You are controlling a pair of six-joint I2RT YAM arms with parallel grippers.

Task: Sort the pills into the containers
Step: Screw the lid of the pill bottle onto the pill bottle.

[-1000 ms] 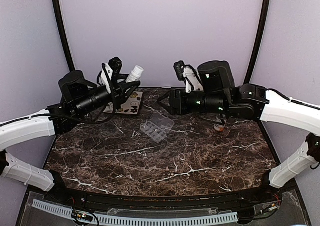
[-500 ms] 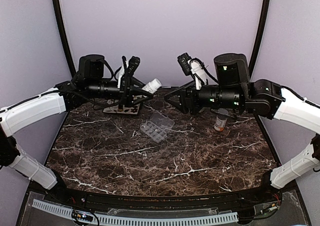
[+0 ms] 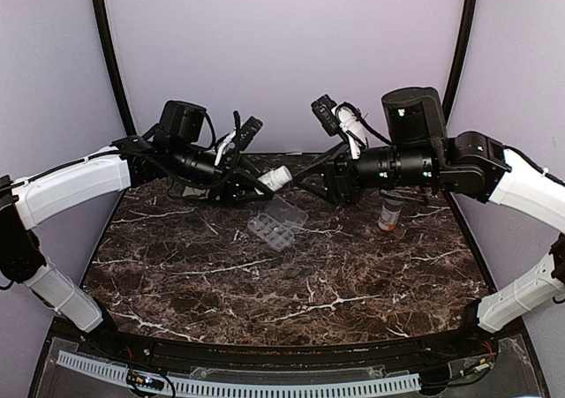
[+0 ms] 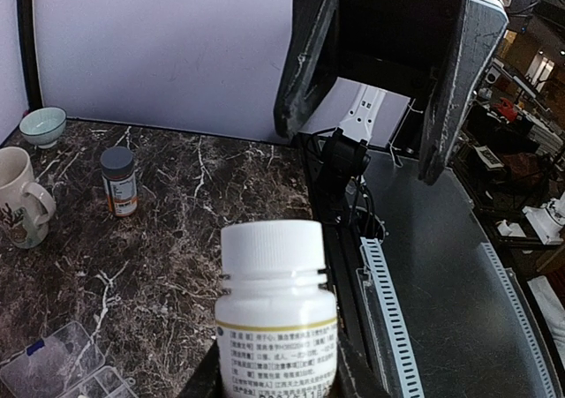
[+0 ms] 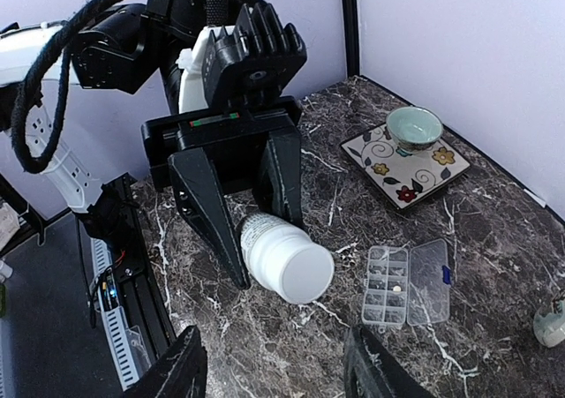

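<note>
The organizer [image 3: 276,221] lies with its lid open at the rear middle of the counter [image 3: 265,283], between the two arms. We see the left pincer [image 3: 256,182] clenched on a white bottle [image 3: 274,177], tilted above and just behind the organizer. The right pincer [image 5: 274,345] faces the cap, fingers spread, holding nothing. An orange bottle [image 3: 389,211] stands upright to the right.

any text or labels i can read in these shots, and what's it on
Nothing reads clearly.
white bottle: printed label with a yellow band and rows of tiny characters, too blurred to read.
orange pill bottle: label too small to read.
pill organizer: small blue mark on the lid, not legible.
</note>
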